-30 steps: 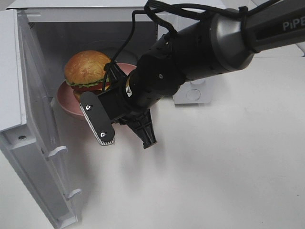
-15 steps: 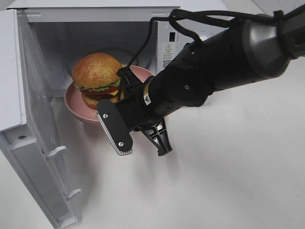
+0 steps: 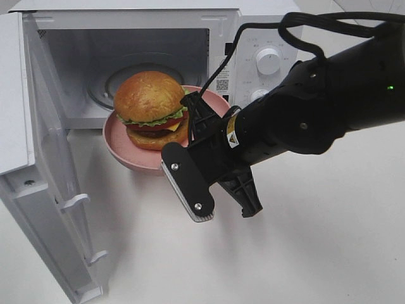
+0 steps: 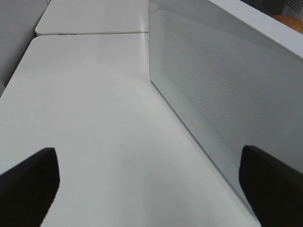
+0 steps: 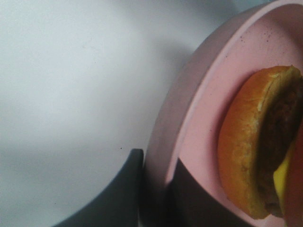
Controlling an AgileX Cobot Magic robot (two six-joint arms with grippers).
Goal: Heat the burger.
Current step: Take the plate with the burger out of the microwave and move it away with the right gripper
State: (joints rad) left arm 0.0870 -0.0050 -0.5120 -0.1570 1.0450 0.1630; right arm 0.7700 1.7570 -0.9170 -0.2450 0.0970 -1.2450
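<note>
Burger [image 3: 150, 109] on pink plate [image 3: 126, 149], rim pinched by right end effector [image 5: 156, 187]; white tabletop [image 3: 304, 253].

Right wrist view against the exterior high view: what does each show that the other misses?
Only the right wrist view shows the right gripper shut on the pink plate's rim, one finger outside, one inside. Only the exterior high view shows the open microwave, its door, the dials, and the right arm. Both show the burger sitting on the pink plate above the white table.
</note>
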